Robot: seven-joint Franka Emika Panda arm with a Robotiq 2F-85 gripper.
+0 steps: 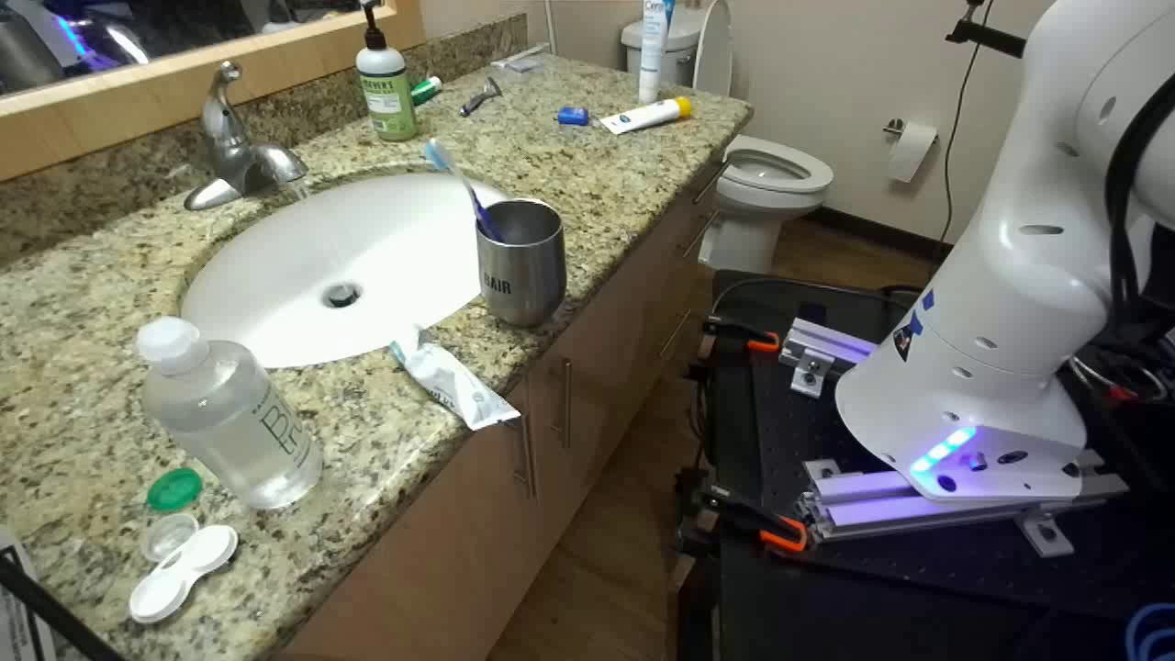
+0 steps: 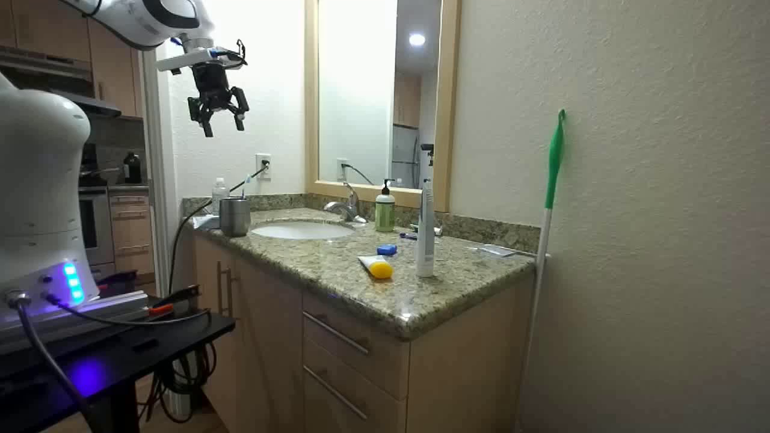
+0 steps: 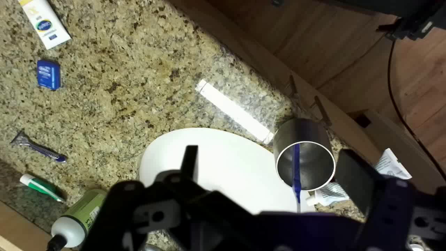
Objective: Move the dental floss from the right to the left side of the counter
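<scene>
The dental floss, a small blue container, lies flat on the speckled granite counter beside the white-and-orange tube; it shows in both exterior views [image 1: 573,116] [image 2: 387,249] and at the upper left of the wrist view [image 3: 48,74]. The counter shows in all views [image 1: 551,179] [image 2: 328,264] [image 3: 115,90]. My gripper [image 2: 224,125] is open and empty, high above the counter. In the wrist view its fingers [image 3: 269,157] are wide apart, over the sink and the metal cup, well away from the floss. The gripper is out of frame in an exterior view.
The metal cup [image 1: 523,275] with a toothbrush stands at the front edge by the sink [image 1: 386,239]. The white-and-orange tube [image 1: 647,117] and a tall upright white tube [image 2: 425,234] are near the floss. A razor [image 1: 480,96], soap bottle [image 1: 387,96] and clear bottle [image 1: 234,418] are also there.
</scene>
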